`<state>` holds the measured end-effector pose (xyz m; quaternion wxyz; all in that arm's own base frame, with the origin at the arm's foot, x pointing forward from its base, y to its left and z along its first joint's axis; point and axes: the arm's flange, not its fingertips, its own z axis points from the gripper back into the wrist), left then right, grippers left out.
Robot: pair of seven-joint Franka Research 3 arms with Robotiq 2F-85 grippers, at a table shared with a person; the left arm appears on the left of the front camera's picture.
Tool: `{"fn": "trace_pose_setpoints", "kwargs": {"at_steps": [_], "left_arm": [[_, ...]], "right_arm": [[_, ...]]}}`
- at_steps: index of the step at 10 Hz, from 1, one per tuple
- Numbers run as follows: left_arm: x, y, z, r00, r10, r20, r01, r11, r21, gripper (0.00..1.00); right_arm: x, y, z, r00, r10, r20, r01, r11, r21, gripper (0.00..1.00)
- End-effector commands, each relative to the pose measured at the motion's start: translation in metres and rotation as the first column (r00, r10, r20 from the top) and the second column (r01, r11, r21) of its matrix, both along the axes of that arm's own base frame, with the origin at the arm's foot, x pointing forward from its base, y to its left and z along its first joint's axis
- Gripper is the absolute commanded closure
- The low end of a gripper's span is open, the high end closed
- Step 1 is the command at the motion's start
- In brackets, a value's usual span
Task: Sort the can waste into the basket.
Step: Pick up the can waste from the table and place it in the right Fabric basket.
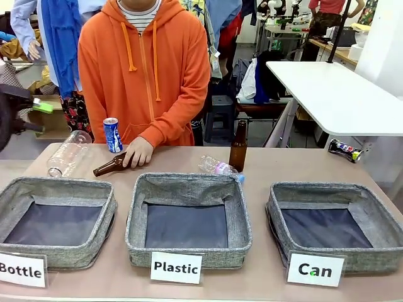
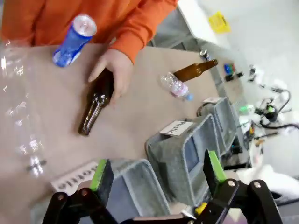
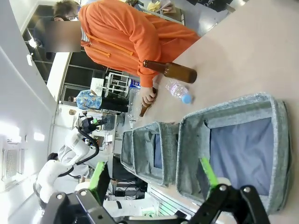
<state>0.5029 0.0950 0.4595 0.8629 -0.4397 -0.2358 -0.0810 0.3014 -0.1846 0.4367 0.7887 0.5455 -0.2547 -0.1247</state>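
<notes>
A blue can (image 1: 113, 134) with white print stands upright at the table's far left, beside the person's hand (image 1: 139, 151); the left wrist view shows this blue can (image 2: 74, 39) too. A crushed can (image 1: 345, 150) with dark, red and blue print lies at the far right corner. The grey basket (image 1: 277, 204) behind the "Can" card (image 1: 315, 270) is at the front right and holds nothing. My left gripper (image 1: 34, 117) hovers open at the left edge, above the left baskets (image 2: 156, 175). My right gripper (image 3: 154, 175) is open off to the right, outside the front view.
Baskets labelled "Bottle" (image 1: 107, 207) and "Plastic" (image 1: 135, 217) fill the front left and middle. The person in an orange hoodie rests a hand on a lying brown bottle (image 1: 108, 167). Another brown bottle (image 1: 238, 146) stands upright. Clear plastic bottles (image 1: 68, 154) (image 1: 220, 167) lie behind the baskets.
</notes>
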Motion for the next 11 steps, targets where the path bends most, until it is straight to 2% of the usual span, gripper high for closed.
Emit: {"fn": "trace_pose_setpoints", "kwargs": {"at_steps": [1, 2, 3, 4, 6, 8, 11], "left_arm": [[0.029, -0.001, -0.012, 0.993, -0.115, 0.036, 0.115, 0.993, 0.002, 0.00], [0.031, 0.003, -0.007, 0.994, -0.111, -0.002, 0.111, 0.994, -0.014, 0.00], [0.015, 0.031, 0.015, 0.993, -0.116, 0.013, 0.117, 0.992, -0.038, 0.00], [-0.023, 0.075, 0.039, 0.989, -0.108, 0.099, 0.117, 0.989, -0.089, 0.00], [-0.092, 0.146, 0.059, 0.979, 0.009, 0.205, 0.035, 0.978, -0.206, 0.00], [-0.151, 0.218, 0.062, 0.954, 0.155, 0.255, -0.074, 0.951, -0.300, 0.00], [-0.207, 0.296, 0.038, 0.928, 0.281, 0.243, -0.148, 0.881, -0.450, 0.00]], "right_arm": [[0.003, -0.001, 0.003, 1.000, -0.002, 0.022, 0.002, 1.000, 0.011, 0.00], [0.003, -0.001, 0.003, 1.000, -0.002, 0.022, 0.002, 1.000, 0.011, 0.00], [0.003, -0.001, 0.003, 1.000, -0.002, 0.022, 0.002, 1.000, 0.011, 0.00], [0.003, -0.001, 0.003, 1.000, -0.002, 0.022, 0.002, 1.000, 0.011, 0.00], [0.003, -0.001, 0.003, 1.000, -0.002, 0.022, 0.002, 1.000, 0.011, 0.00], [0.003, -0.001, 0.003, 1.000, -0.002, 0.022, 0.002, 1.000, 0.011, 0.00], [0.003, -0.001, 0.003, 1.000, -0.002, 0.022, 0.002, 1.000, 0.011, 0.00]]}}
